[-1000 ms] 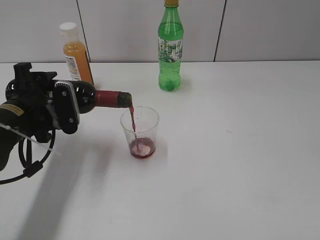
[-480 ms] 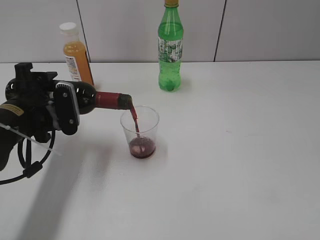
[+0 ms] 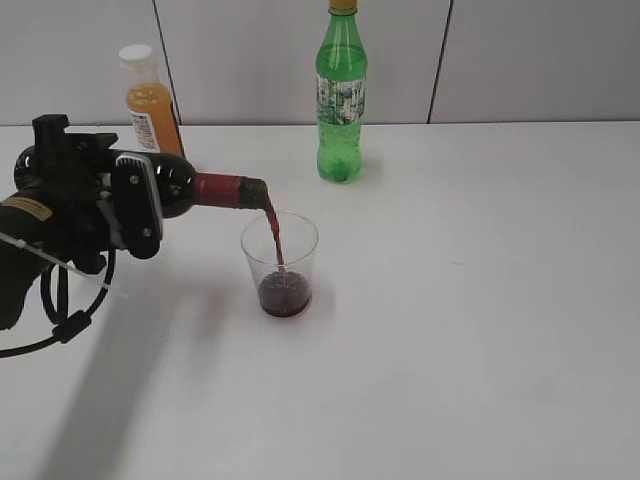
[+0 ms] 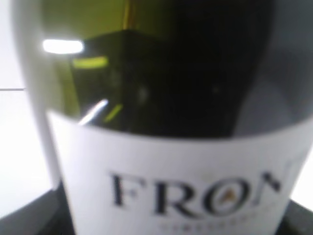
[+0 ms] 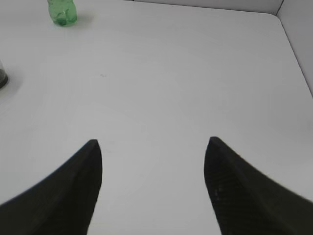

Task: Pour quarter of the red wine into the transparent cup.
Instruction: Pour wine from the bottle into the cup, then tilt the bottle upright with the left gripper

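My left gripper (image 3: 135,205) is shut on the red wine bottle (image 3: 205,190), a small dark-glass bottle with dark red neck foil, held on its side with the mouth over the transparent cup (image 3: 280,262). A thin stream of red wine falls from the mouth into the cup. Dark red wine (image 3: 284,295) covers the cup's bottom. The left wrist view is filled by the bottle's dark glass and white label (image 4: 176,181). My right gripper (image 5: 152,144) is open and empty above bare table; it does not show in the exterior view. The cup's edge (image 5: 2,78) shows at the left of the right wrist view.
An orange juice bottle with a white cap (image 3: 150,105) stands behind the left gripper. A green soda bottle (image 3: 341,95) stands at the back centre; its base shows in the right wrist view (image 5: 62,12). The white table (image 3: 480,300) ends at a wall behind.
The bottle's neck has risen slightly and shifted a little right. The stream continues, and the wine level in the cup has risen.
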Robot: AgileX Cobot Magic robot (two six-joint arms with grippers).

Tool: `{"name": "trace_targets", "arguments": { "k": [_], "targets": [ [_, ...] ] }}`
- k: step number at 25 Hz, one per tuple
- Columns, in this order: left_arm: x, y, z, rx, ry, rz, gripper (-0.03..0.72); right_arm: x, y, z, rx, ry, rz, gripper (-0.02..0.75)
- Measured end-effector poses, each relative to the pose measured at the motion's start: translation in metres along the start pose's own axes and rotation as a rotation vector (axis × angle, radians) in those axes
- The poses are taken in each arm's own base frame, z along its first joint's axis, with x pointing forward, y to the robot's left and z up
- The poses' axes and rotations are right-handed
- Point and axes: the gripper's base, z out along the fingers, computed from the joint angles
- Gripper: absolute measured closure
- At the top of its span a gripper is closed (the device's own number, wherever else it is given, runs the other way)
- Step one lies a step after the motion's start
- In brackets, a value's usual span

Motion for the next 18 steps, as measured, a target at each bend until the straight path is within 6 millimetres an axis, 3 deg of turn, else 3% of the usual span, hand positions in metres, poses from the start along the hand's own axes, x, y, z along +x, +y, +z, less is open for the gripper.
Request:
{"name": "trace_targets", "arguments": {
  "k": [4, 18],
  "targets": [
    [-0.0038, 0.0082, 0.0046, -0.031, -0.005, -0.013, 0.142, 0.0000, 0.0000, 0.0000, 0.000, 0.000, 0.000, 0.206],
    [-0.0039, 0.0083, 0.0048, -0.030, -0.005, -0.001, 0.142, 0.0000, 0.0000, 0.0000, 0.000, 0.000, -0.001, 0.206]
  ]
}}
